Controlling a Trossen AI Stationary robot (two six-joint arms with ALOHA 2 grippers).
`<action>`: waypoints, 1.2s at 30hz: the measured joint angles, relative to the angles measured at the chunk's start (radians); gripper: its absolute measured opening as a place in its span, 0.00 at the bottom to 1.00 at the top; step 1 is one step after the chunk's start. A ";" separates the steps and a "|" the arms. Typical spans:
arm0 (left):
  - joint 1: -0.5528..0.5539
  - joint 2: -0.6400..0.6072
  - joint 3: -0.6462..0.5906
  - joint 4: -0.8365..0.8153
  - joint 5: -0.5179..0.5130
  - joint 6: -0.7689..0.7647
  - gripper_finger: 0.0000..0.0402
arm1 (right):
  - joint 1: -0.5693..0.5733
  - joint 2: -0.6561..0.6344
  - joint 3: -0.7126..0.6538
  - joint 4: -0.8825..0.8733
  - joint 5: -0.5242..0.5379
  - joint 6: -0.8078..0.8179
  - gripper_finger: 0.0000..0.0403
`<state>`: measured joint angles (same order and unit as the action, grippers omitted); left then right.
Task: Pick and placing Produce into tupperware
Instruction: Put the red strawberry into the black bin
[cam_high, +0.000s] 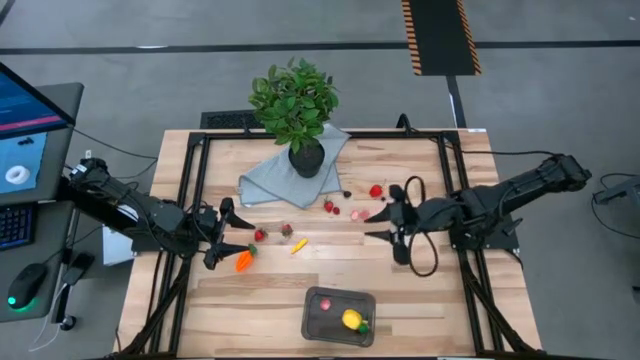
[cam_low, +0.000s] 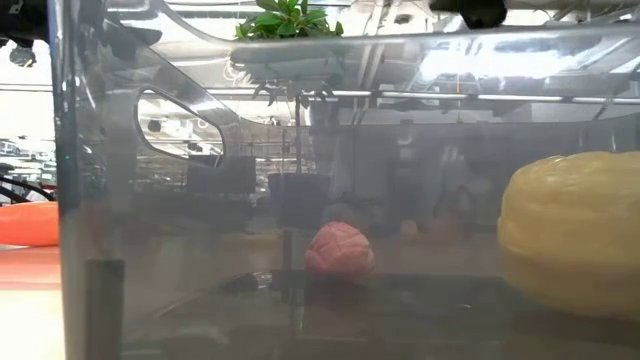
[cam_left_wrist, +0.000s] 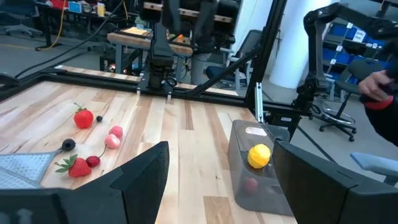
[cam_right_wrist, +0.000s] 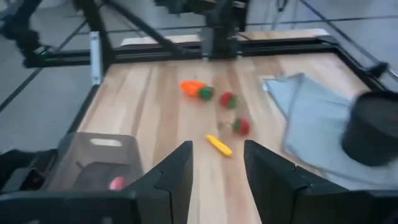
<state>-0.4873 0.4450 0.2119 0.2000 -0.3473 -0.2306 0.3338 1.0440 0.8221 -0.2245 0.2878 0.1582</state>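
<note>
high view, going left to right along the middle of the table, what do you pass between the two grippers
left gripper → carrot → strawberry → second strawberry → banana → third strawberry → cherry → pink pieces → right gripper

High view: overhead, straight down on the whole table (cam_high: 330, 290). Low view: table height, pressed against the tupperware (cam_low: 100, 200) wall, looking through it. Wrist views: face each other across the table; both share the tupperware.

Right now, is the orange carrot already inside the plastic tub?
No. From above, the carrot lies on the bare wood by the left hand, far from the tub.
</note>
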 joint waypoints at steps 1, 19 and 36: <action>0.000 0.000 0.000 -0.002 -0.001 0.000 0.68 | -0.010 -0.021 -0.023 0.004 0.012 0.009 0.41; 0.000 0.000 0.000 -0.008 -0.007 0.001 0.68 | -0.136 -0.174 -0.385 0.172 0.134 0.187 0.43; 0.000 0.007 0.000 -0.279 -0.370 -0.252 0.68 | -0.150 -0.174 -0.641 0.555 0.133 0.236 0.44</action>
<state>-0.4873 0.4520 0.2115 -0.0787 -0.7169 -0.4821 0.1833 0.8700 0.1810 0.3303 0.4206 0.3939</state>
